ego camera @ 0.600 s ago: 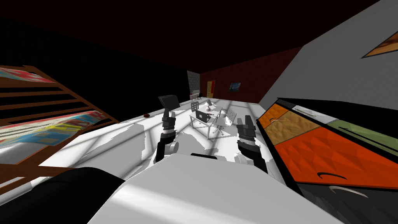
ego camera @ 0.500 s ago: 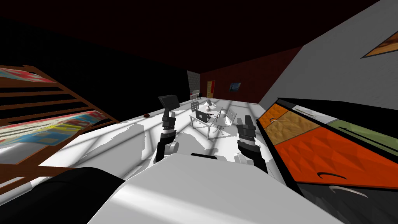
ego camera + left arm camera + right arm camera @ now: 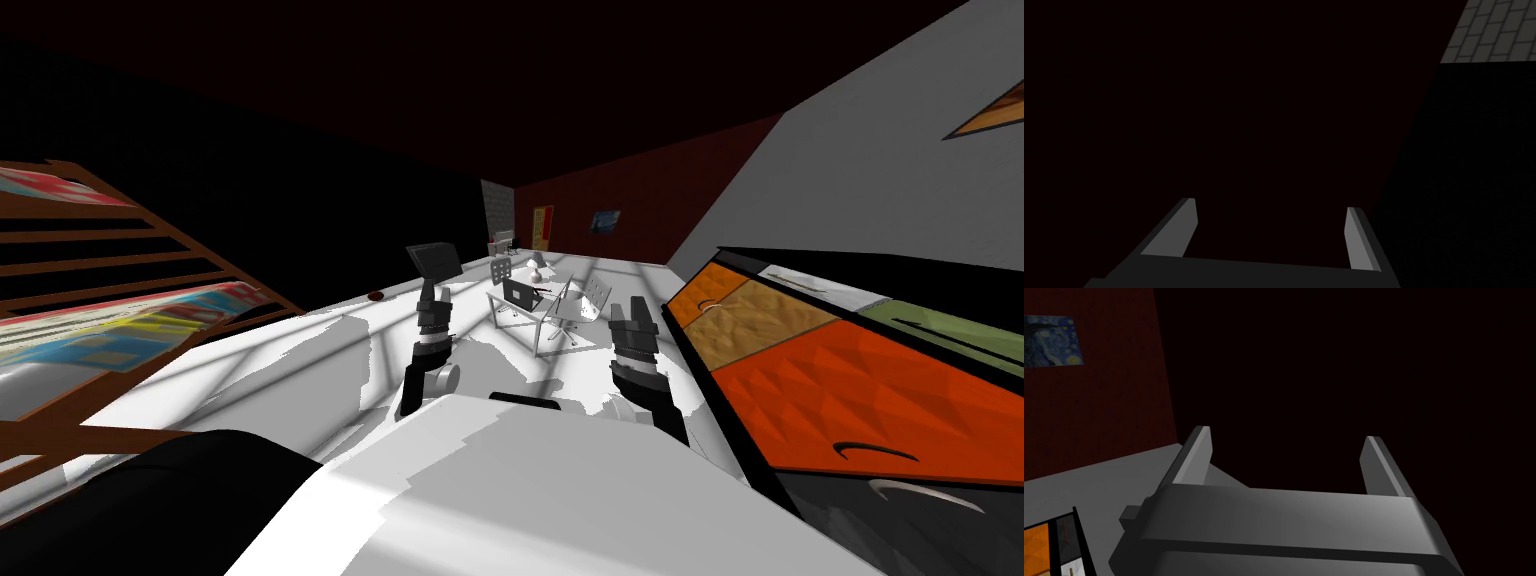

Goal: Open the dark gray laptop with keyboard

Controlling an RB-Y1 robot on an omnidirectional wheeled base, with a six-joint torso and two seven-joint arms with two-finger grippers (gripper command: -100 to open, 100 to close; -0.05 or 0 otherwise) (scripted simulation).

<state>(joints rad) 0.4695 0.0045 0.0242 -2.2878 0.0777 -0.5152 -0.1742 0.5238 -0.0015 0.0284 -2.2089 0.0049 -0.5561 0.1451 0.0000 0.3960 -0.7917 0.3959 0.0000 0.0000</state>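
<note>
Standing well back from the tabletop, with a long stretch of pale floor to cross before touching anything. Looking straight down the room at the dark laptop, set on the near end of that tabletop and too small from here to tell how its lid stands. Picking out a small white rounded object on the tabletop just beyond it, one pale chair at the tabletop's far left and a second chair drawn up at its right side. Noting a dark screen off to the left of the tabletop and an orange-panelled cabinet well to its right and much nearer. Carrying the left gripper raised, well short of the tabletop and to its left, fingers spread wide with nothing between them. Carrying the right gripper likewise, short of the tabletop and to its right, fingers spread and empty too. Calling this barely begun: no contact, no grip, nothing done to the lid as far as can be judged. Left to do, by the look of it: close in on the tabletop, bring one gripper to the lid's free edge, then swing it up.
</note>
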